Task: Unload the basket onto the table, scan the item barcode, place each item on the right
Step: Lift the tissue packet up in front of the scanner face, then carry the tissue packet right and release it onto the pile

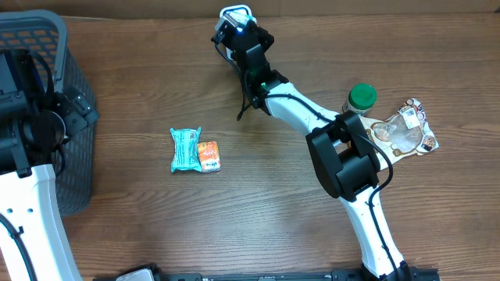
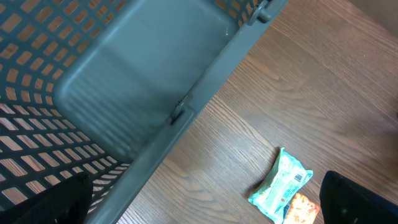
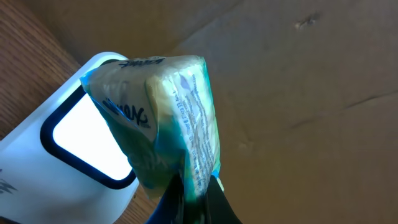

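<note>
My right gripper (image 3: 196,186) is shut on the lower end of a yellow and teal packet (image 3: 165,118), the item. It holds the packet upright right in front of the bright window of the white scanner (image 3: 74,143). Seen from overhead, the right gripper (image 1: 234,30) is at the far edge of the table against the scanner (image 1: 237,13), and the packet is hidden there. No barcode shows on the packet's visible sides. My left gripper (image 2: 202,211) is open and holds nothing, hanging over the rim of the grey basket (image 2: 186,106).
A teal packet (image 1: 185,148) and a small orange packet (image 1: 208,156) lie side by side mid-table. A green-capped bottle (image 1: 362,97) and a clear plastic pack (image 1: 406,129) sit at the right. The basket (image 1: 74,94) stands at the left edge.
</note>
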Available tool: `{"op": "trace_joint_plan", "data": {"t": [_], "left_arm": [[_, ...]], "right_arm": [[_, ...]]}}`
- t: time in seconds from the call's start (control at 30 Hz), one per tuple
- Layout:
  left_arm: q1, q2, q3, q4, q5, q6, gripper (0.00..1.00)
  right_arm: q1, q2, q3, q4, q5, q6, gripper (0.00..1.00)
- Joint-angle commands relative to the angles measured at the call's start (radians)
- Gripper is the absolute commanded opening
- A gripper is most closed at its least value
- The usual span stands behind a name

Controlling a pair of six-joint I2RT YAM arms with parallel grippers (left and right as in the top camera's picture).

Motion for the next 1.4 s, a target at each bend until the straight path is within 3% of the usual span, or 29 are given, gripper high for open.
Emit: {"op": "trace_joint_plan", "data": {"t": [0.0,0.2,0.3,0.4,0.57,0.67,0.97,1.13,1.37], "left_arm": [[0.004,0.002,0.014,0.001,-0.014,-0.003,0.99],[0.004,0.002,0.014,0.001,-0.014,-0.003,1.0],[0.004,0.002,0.014,0.001,-0.014,-0.003,1.0],[0.004,0.002,0.014,0.001,-0.014,-0.003,1.0],[0.004,0.002,0.014,0.001,-0.014,-0.003,1.0],[0.004,0.002,0.014,0.001,-0.014,-0.003,1.0],[0.004,0.002,0.014,0.001,-0.014,-0.003,1.0],[0.004,0.002,0.014,0.002,-0.014,-0.003,1.0],[0.004,0.002,0.014,0.001,-0.014,-0.003,1.0]], "right_arm": [[0.005,0.017,0.009,0.002,-0.01,0.006,0.04],[0.031,-0.015,0.01,-0.076,-0.02,0.047,0.04],[0.054,-0.082,0.01,-0.166,-0.039,0.167,0.04],[0.071,-0.193,0.01,-0.364,-0.153,0.333,0.04],[0.066,-0.411,0.01,-0.747,-0.449,0.768,0.04],[0.03,-0.521,0.01,-0.953,-0.575,0.953,0.04],[-0.185,-0.683,0.009,-1.593,-0.667,0.989,0.04],[-0.4,-0.657,-0.066,-1.67,-0.667,1.064,0.04],[-0.694,-0.647,-0.291,-1.57,-0.671,1.288,0.04]]}}
